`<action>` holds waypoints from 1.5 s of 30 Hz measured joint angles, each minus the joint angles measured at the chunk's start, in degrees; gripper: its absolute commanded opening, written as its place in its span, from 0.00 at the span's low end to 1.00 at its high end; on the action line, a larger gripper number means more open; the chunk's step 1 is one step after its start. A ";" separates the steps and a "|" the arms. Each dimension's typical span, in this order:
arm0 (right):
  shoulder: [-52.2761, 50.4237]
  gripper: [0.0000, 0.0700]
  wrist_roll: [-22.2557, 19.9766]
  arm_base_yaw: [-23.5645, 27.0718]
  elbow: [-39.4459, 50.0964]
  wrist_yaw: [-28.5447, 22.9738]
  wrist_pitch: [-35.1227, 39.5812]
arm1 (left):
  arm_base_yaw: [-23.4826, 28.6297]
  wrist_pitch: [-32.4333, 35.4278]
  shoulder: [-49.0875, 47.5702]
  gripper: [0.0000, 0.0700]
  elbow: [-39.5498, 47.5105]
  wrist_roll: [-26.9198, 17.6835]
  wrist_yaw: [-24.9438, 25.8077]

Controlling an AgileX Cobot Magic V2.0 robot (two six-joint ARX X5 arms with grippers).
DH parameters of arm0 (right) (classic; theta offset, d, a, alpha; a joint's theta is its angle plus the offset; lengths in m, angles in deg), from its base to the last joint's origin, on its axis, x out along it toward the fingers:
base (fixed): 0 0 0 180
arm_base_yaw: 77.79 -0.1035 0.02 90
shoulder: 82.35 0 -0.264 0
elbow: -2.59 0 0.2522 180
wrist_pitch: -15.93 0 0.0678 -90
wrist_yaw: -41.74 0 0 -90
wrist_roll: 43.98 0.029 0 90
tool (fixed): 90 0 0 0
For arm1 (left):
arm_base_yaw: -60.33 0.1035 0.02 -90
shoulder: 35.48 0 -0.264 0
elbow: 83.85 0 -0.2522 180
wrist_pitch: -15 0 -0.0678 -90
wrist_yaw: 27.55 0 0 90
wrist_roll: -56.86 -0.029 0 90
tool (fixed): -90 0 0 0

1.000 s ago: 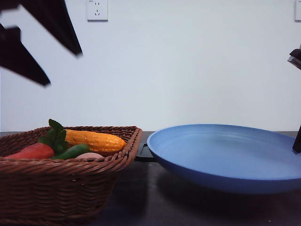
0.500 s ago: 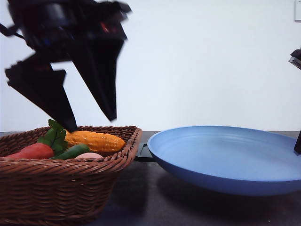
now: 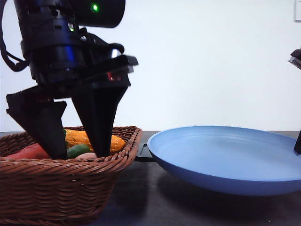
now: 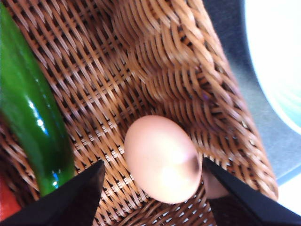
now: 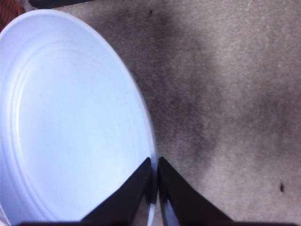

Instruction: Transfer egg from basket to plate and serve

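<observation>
The pinkish egg (image 4: 162, 160) lies on the woven floor of the wicker basket (image 3: 61, 188), close to its side wall (image 4: 188, 70). My left gripper (image 3: 77, 154) reaches down into the basket, open, with one black finger on each side of the egg (image 3: 87, 156) and gaps left on both sides. In the left wrist view the left gripper (image 4: 153, 162) straddles the egg. The light-blue plate (image 3: 225, 160) sits to the right of the basket. My right gripper (image 5: 154, 186) is shut on the plate's rim (image 5: 141, 117), and it shows at the plate's far right edge (image 3: 297, 141).
A green vegetable (image 4: 28, 122), a yellow corn cob (image 3: 77, 137) and an orange-red carrot (image 3: 28, 151) share the basket beside the egg. A black handle (image 3: 143, 153) pokes out between basket and plate. Dark grey tabletop (image 5: 225, 94) lies open beside the plate.
My left arm has come down from the upper left into the basket, and its open fingers now stand around the egg. The right gripper and the plate have barely moved.
</observation>
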 measured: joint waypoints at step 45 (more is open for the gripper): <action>0.00 0.00 0.00 -0.04 0.00 0.00 -0.01 | 0.00 -3.61 -1.92 0.29 -2.58 -1.79 -5.56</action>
